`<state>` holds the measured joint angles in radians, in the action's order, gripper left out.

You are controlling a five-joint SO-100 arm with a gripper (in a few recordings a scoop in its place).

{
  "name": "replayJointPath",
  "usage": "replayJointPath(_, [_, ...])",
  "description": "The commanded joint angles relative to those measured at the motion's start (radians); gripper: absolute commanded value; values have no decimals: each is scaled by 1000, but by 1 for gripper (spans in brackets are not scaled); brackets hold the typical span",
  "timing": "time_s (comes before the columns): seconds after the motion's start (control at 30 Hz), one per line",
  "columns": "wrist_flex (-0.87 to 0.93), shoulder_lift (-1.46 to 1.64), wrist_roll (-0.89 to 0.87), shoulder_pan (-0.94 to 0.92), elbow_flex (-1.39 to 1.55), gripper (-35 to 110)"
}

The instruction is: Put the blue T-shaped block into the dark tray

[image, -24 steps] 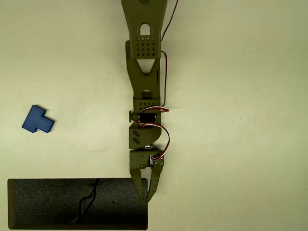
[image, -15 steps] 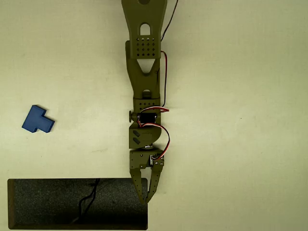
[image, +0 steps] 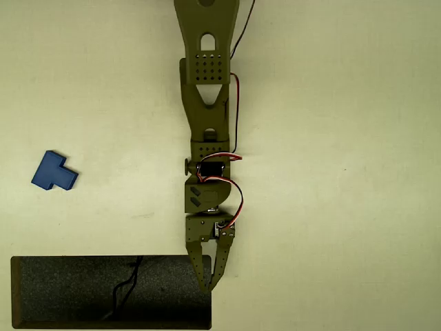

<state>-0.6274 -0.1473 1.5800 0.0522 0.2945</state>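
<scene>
The blue T-shaped block [image: 54, 172] lies flat on the pale table at the left of the overhead view. Below it, along the bottom edge, sits the dark tray [image: 69, 289], speckled inside with a thin dark crack-like line near its middle. My olive-green arm reaches down the centre of the picture. Its gripper [image: 209, 286] hangs over the tray's right end, fingers together at the tips with nothing between them. The block is far to the left of the gripper and apart from the tray.
The pale table [image: 344, 207] spreads wide to the right of the arm and between the block and the arm. Red and black wires [image: 238, 186] loop along the arm's right side.
</scene>
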Motion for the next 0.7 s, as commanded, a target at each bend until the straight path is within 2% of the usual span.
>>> replayJointPath(0.0, [44, -8, -57, 15, -72, 0])
replayJointPath(0.13, [413, 95, -161, 18, -288, 0])
replayJointPath(0.33, [971, 431, -209, 3, -341, 0])
replayJointPath(0.53, [1898, 868, -166, -21, -399, 0])
replayJointPath(0.63, [2301, 1032, -164, -31, -410, 0])
replayJointPath(0.67, [2387, 1065, -195, -37, -394, 0])
